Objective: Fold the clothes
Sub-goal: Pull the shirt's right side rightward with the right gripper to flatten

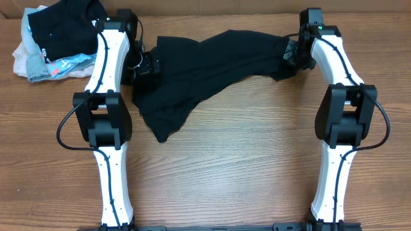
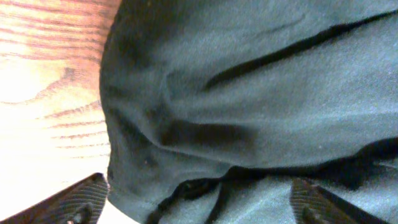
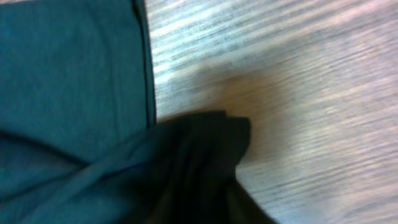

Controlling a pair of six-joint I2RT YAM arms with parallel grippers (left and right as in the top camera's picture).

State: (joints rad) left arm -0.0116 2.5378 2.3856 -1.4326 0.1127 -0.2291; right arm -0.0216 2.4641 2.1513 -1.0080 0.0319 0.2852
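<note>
no fold yet: black t-shirt (image 1: 205, 64) lies crumpled along the worktop's (image 1: 244, 167) far edge, between both arms. left gripper (image 1: 146, 69) jaws stand wide over its left end, gripping nothing. right gripper (image 1: 292, 58) sits at its right end; its jaws are nearly shut; can't tell if they're moving. flattening and all folds remain.

Wood-grain counter (image 1: 244, 160). Garment pile at far-left corner: dark garment (image 1: 61, 25) on top, light-blue garment (image 1: 70, 64) and pale pink garment (image 1: 22, 61) beneath.

Right wrist view is coming through blurred. The right gripper (image 1: 291, 58) is showing its fingers only as a blur there, so its grip on the black T-shirt (image 1: 192, 77) is reading unclear. Left gripper (image 2: 202, 205): fingertips (image 2: 81, 200) are getting cropped by the bottom edge. Overhead, the left arm (image 1: 106, 64) is covering the shirt's left edge.
</note>
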